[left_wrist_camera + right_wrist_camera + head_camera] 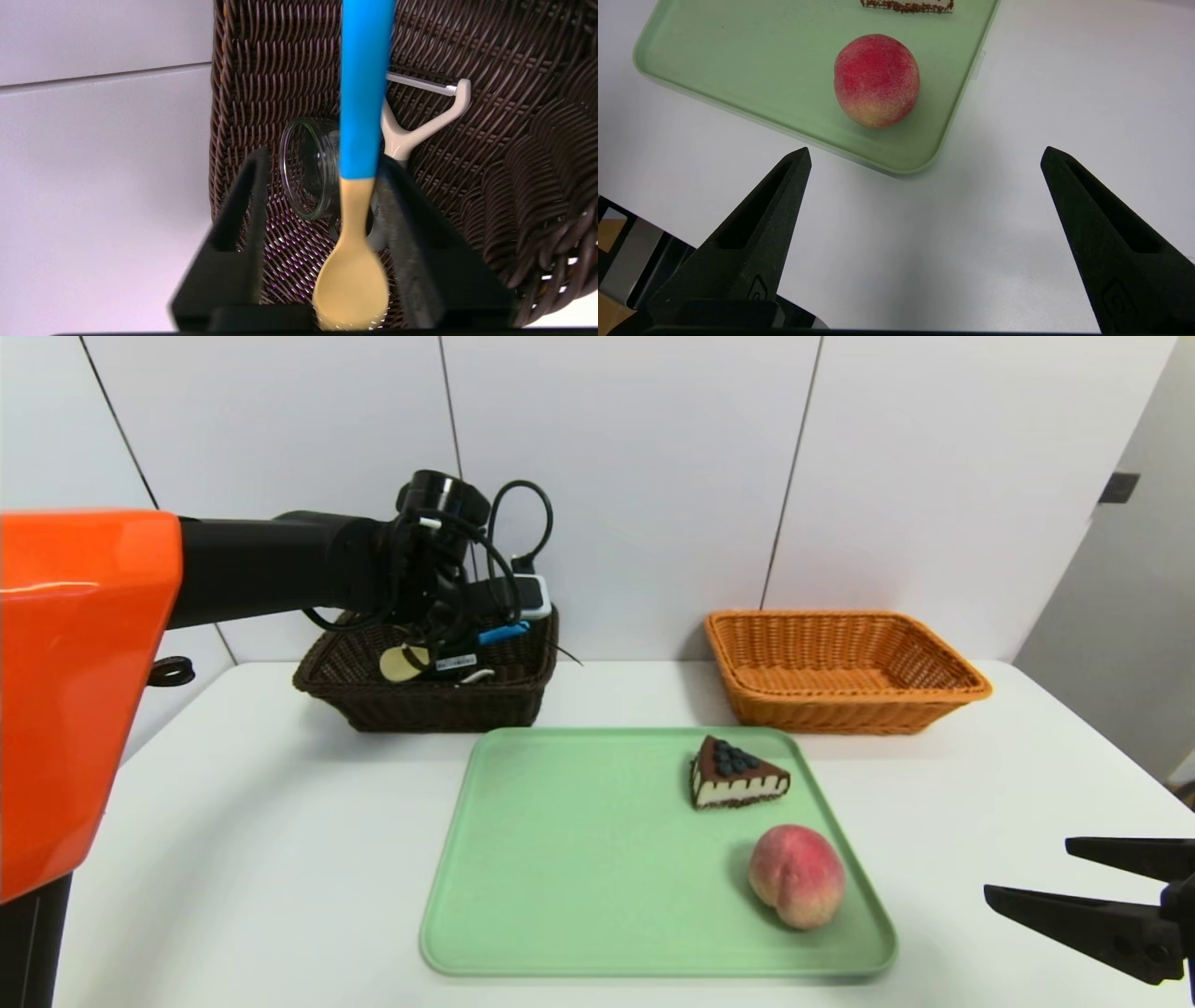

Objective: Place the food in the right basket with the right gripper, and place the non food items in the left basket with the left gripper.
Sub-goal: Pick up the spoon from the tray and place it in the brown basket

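Jaws parted, the left gripper (322, 224) hangs over the dark left basket (425, 695) at the table's far left, the yellow spoon (357, 186) with its blue handle loose between the fingers, beside one of them. Under it lie the glass cup (308, 172) and white peeler (420, 121). The right gripper (924, 158), jaws spread wide, waits at the near right. On the green tray (579, 859) sit the peach (796, 876) and, just beyond it, the cake wedge (736, 773). The orange right basket (840, 667) stands far right.
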